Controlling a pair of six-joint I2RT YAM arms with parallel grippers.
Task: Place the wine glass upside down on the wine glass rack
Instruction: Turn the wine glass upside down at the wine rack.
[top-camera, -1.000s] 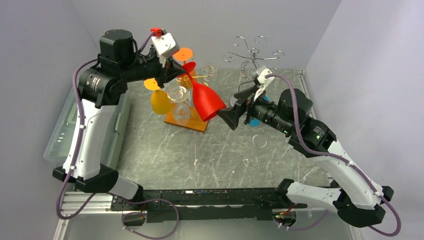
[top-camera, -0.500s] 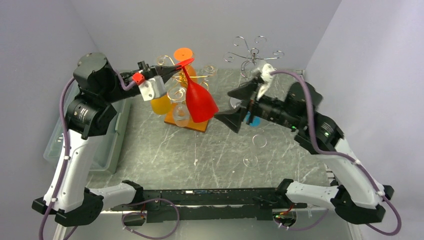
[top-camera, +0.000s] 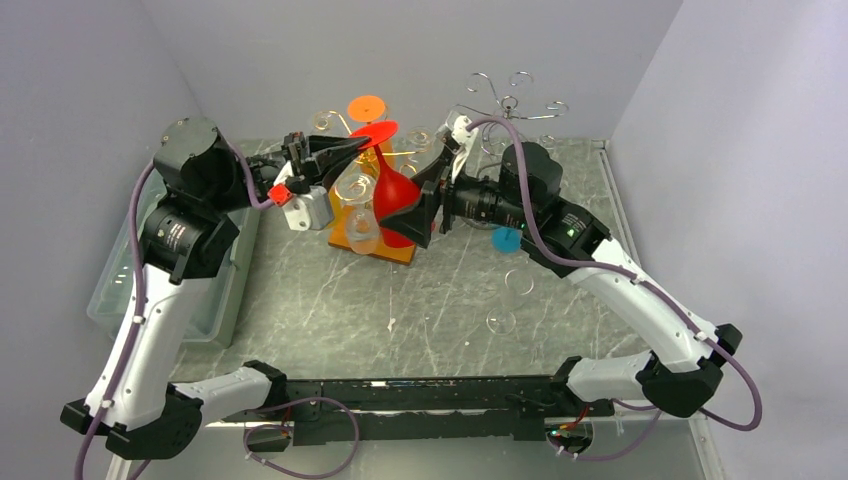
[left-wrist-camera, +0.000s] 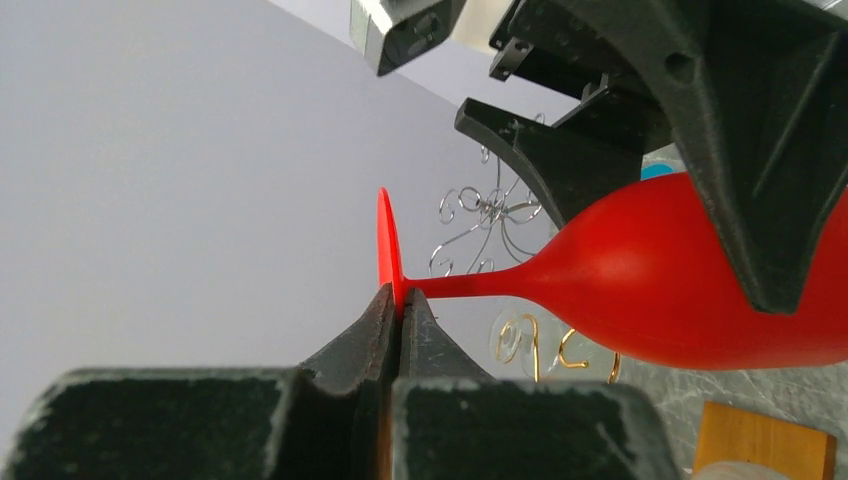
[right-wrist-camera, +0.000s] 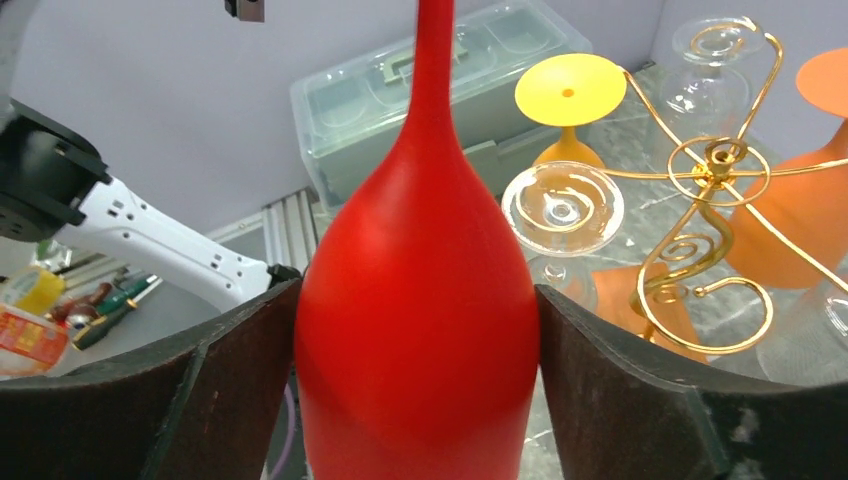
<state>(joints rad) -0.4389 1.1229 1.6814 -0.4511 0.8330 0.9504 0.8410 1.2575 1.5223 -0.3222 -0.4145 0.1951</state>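
Observation:
The red wine glass (top-camera: 392, 195) hangs foot-up over the front of the gold wire rack (top-camera: 400, 152) on its wooden base (top-camera: 385, 250). My left gripper (top-camera: 352, 143) is shut on the rim of the glass's flat foot (left-wrist-camera: 385, 240); its jaws pinch the thin disc edge-on in the left wrist view. My right gripper (top-camera: 415, 205) has come in from the right, and both its fingers (right-wrist-camera: 240, 380) press against the sides of the red bowl (right-wrist-camera: 420, 300). Yellow (right-wrist-camera: 567, 90), orange and clear glasses hang upside down on the gold rack (right-wrist-camera: 715, 165).
An empty silver wire rack (top-camera: 508, 110) stands at the back right. A clear plastic bin (top-camera: 120, 270) sits along the left edge. A blue glass foot (top-camera: 507, 238) and clear glasses (top-camera: 519, 281) lie on the marbled table right of centre.
The left wrist has turned, bringing the red glass from a slant to foot-up by the gold rack. The right arm has swung left and closed its wide jaws around the bowl.

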